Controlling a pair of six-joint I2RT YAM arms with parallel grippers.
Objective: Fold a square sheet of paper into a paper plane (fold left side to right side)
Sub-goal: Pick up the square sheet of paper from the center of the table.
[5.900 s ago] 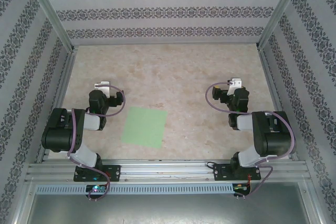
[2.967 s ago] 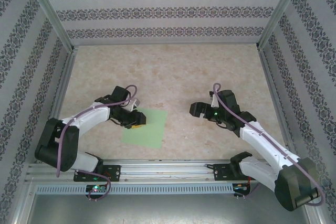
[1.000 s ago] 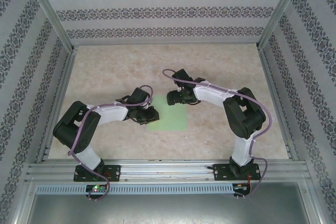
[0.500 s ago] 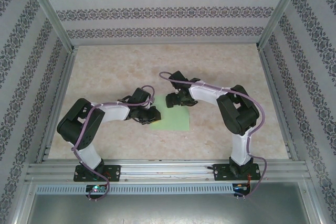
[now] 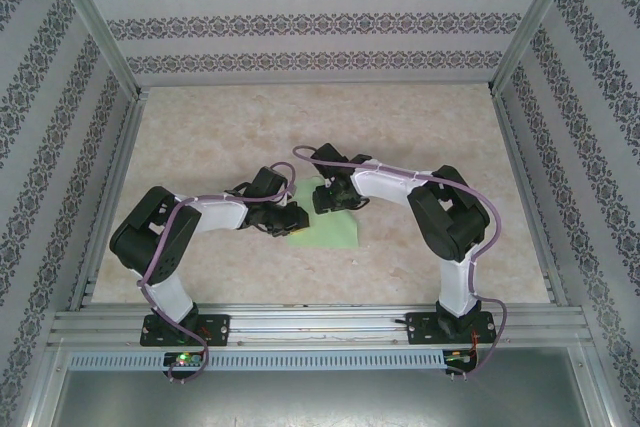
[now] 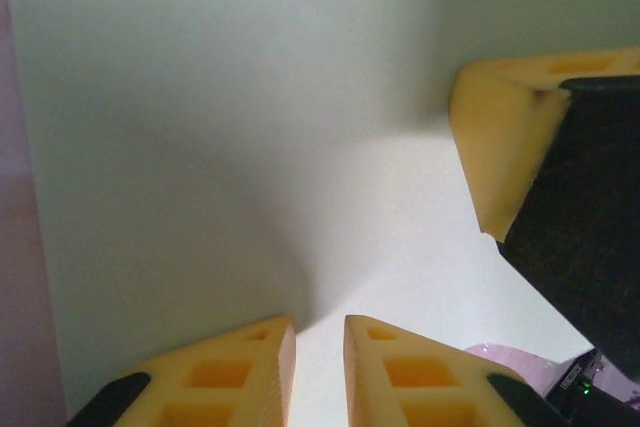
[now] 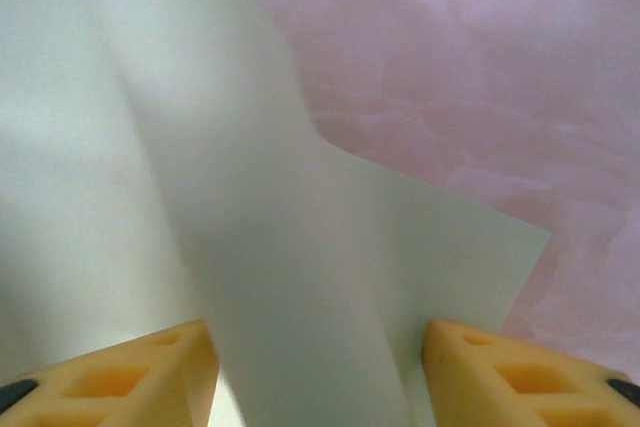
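Note:
The square sheet of paper (image 5: 337, 233), light green, lies at the table's middle with a fold raised at my right gripper. My left gripper (image 5: 285, 219) is at its left edge. In the left wrist view the sheet (image 6: 250, 97) curves up and its edge runs into the narrow gap of that gripper (image 6: 320, 332), which is opening. My right gripper (image 5: 328, 197) comes down over the sheet's far part. In the right wrist view its jaws (image 7: 315, 337) stand wide, with a raised flap of the sheet (image 7: 260, 247) between them. One right finger (image 6: 495, 147) shows in the left wrist view.
The beige marbled table (image 5: 400, 137) is walled by patterned panels and metal posts. An aluminium rail (image 5: 320, 327) runs along the near edge with both arm bases on it. Bare table (image 7: 480, 67) lies beyond the sheet's corner.
The right gripper has moved left and down onto the sheet and its jaws have narrowed. The sheet's left part has been shifted rightward, and the left gripper has come down to it.

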